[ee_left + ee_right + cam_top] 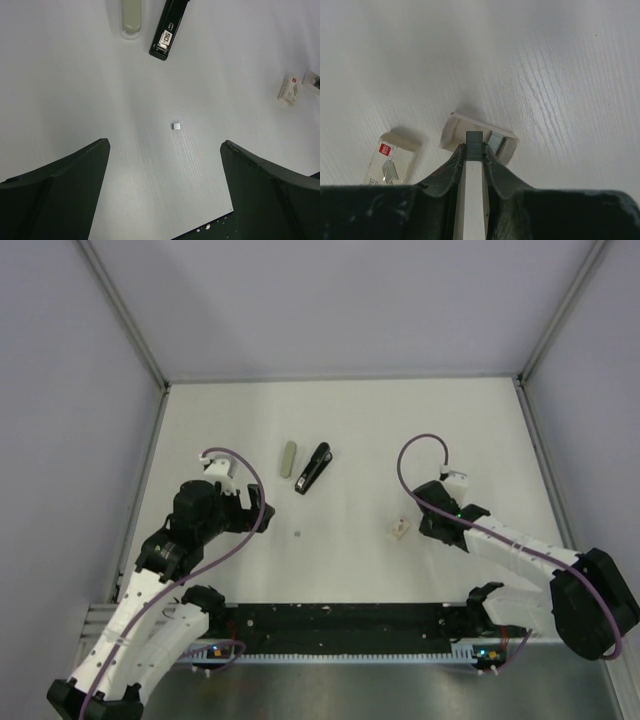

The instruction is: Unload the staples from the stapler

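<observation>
While right pincer point(474, 151) clamps a staple strip point(474, 141), left pincer point(164, 145) released, stapler point(169, 27) label unreadable.

Black stapler point(313, 469), grey-green bar point(289, 459), dark grey staple strip point(474, 145), red-marked white box point(391, 161), white table point(400, 430)
</observation>
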`<act>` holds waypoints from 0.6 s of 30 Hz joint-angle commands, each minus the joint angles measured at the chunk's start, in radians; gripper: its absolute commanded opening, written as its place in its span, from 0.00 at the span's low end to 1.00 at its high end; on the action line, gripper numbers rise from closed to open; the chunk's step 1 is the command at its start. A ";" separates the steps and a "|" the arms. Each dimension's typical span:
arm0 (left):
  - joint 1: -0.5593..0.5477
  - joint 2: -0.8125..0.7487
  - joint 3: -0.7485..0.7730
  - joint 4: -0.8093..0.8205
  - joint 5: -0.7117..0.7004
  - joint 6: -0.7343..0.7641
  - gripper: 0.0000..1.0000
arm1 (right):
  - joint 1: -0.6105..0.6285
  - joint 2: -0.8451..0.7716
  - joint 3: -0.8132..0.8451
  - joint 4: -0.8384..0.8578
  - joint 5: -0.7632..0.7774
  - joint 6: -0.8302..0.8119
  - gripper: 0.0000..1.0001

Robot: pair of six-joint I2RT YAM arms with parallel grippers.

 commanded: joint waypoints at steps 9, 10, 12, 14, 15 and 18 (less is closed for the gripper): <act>-0.002 0.001 -0.008 0.042 0.004 0.007 0.99 | -0.012 0.010 -0.001 0.043 0.028 0.013 0.16; -0.002 0.001 -0.008 0.042 0.004 0.007 0.99 | -0.013 0.011 0.002 0.046 0.029 0.010 0.16; -0.001 0.001 -0.010 0.042 0.004 0.007 0.99 | -0.013 0.016 0.008 0.046 0.031 0.001 0.16; -0.002 0.001 -0.010 0.042 0.004 0.007 0.99 | -0.011 0.019 0.011 0.050 0.032 -0.007 0.16; -0.002 -0.001 -0.008 0.041 0.004 0.007 0.99 | -0.012 0.019 0.013 0.053 0.035 -0.008 0.16; -0.002 0.002 -0.010 0.042 0.004 0.007 0.99 | -0.013 0.021 0.016 0.053 0.044 -0.018 0.18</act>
